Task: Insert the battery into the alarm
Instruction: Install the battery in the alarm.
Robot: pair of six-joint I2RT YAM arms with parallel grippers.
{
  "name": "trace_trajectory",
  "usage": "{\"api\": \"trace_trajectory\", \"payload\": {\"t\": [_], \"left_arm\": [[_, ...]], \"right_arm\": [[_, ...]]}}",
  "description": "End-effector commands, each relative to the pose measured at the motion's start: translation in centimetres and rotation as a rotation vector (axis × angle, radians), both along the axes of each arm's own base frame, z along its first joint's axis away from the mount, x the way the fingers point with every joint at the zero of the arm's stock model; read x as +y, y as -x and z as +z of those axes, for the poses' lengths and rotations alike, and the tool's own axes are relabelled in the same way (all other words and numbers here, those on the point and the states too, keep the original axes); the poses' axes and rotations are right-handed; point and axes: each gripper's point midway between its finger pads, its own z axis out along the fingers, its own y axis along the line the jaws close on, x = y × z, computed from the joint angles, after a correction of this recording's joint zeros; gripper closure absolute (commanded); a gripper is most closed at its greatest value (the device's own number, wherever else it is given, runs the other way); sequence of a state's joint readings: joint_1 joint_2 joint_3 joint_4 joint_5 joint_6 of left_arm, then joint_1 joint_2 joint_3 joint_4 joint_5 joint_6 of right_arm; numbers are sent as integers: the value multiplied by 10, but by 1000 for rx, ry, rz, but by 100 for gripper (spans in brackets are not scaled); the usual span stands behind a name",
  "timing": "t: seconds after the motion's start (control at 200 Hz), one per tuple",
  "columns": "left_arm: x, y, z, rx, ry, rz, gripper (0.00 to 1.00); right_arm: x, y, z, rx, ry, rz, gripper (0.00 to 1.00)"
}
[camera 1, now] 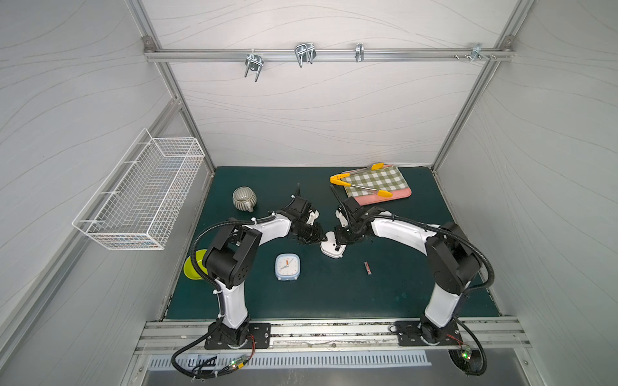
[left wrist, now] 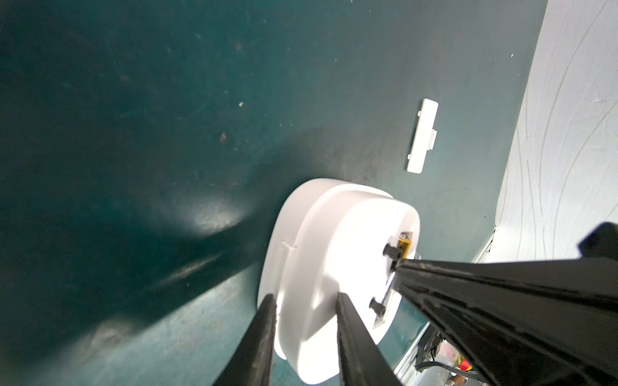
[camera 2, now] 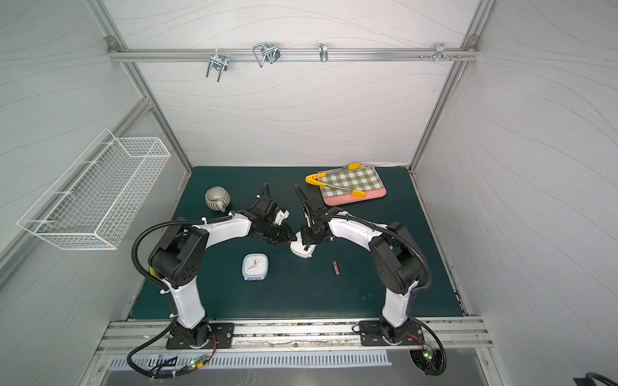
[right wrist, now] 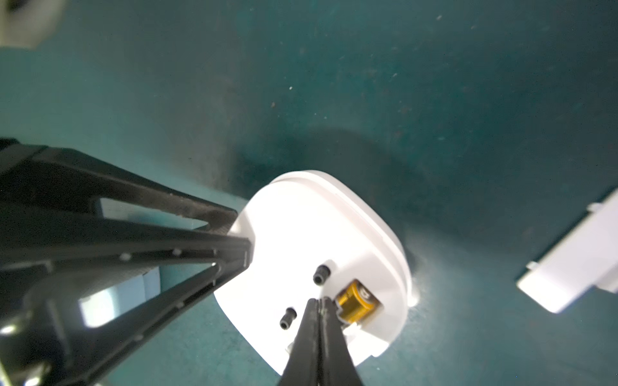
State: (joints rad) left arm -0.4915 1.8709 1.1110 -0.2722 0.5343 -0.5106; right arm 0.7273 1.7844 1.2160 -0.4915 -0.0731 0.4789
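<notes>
Looks to me like you're at the press-it-home bit. The alarm lies back-up on the counter between the two arms. The gold battery sits in the alarm's open compartment, though I can't tell if it's fully down. Your right jaws are pinched together with nothing between them, tips touching the battery's near end. Your left jaws are narrow, gripping the alarm's rim, well clear of the battery. Press gently down and a bit toward the far contact with those closed tips, so the battery doesn't pop out or skid the alarm, and let the left grip take the load. The cover lies loose nearby for later
</notes>
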Motion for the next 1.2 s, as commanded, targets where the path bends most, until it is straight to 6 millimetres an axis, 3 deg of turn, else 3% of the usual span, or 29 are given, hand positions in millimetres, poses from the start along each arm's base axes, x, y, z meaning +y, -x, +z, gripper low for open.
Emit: {"api": "trace_trajectory", "payload": {"t": [0.0,0.235,0.64,0.975,1.196], "left_arm": [[28,18,-43,90,-170,26,68],[28,18,-44,94,-169,25,68],[29,19,-44,96,-170,25,68],[29,18,-44,95,-171,24,68],[29,18,-44,93,-171,23,68]], "right_arm": [[-14,-7,12,-61,72,-13,94],[-15,-13,3,-33,99,-1,93],[-16,8,-26,92,117,34,92],[-13,-1,3,-4,89,41,86],[-15,2,-5,19,112,49,87]]}}
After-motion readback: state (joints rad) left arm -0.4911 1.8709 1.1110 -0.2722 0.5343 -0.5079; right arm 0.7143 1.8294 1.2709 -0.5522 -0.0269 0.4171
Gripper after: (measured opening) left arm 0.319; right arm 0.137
